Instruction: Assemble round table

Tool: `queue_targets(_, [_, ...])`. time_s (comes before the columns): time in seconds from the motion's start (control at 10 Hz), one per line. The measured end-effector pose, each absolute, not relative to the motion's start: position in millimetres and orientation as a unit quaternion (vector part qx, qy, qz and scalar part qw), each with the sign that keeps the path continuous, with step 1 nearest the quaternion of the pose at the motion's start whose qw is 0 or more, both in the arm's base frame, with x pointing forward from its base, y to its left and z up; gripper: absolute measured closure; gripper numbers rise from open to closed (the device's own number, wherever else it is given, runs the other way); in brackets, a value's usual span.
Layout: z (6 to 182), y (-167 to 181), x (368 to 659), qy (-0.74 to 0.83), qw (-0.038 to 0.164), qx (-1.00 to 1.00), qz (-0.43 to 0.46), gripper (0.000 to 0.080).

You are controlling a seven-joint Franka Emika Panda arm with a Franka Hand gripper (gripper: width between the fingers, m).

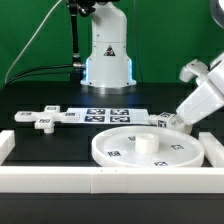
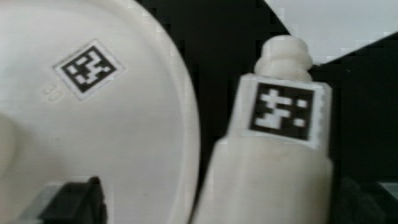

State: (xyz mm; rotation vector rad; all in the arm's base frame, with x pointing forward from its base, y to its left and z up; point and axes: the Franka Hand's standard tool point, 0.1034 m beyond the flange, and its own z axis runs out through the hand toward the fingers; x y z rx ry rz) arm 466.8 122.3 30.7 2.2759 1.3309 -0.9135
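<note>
Green backdrop and a black table (image 1: 60,95) frame the scene, with the arm's white pedestal (image 1: 107,50) at the back. Down at the gripper (image 2: 222,200), the two dark fingers (image 2: 71,200) stand well apart and pinch nothing: a band of white shows between one finger and the nearest part. Between the fingers sits the leg (image 2: 267,135), a short white cylinder seen lengthwise. It has a black-and-white tag on its side and a narrower tip pointing away from the gripper. It is closer to one finger than the other, but I cannot tell whether it touches that finger. Just beside the leg, toward the other finger, curves the rim of the disc (image 2: 98,110), also tagged.

In the exterior view the gripper (image 1: 178,115) slants down at the far edge of the disc (image 1: 170,152), with the leg (image 1: 162,121) at its tips. The disc lies flat, with a small raised hub (image 1: 145,143) at its middle. Farther from the fingers, the marker board (image 1: 105,113) lies behind the disc. Right at the board's far end rests the cross-shaped base (image 1: 40,118). A white border wall (image 1: 100,182) runs along the table's near side.
</note>
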Motion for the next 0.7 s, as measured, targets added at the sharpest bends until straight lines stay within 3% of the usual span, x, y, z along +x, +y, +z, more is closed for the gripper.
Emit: queue_targets(0.7, [18.5, 124.5, 459.2, 0.471, 0.172, 0.801, -0.327, 0.0151])
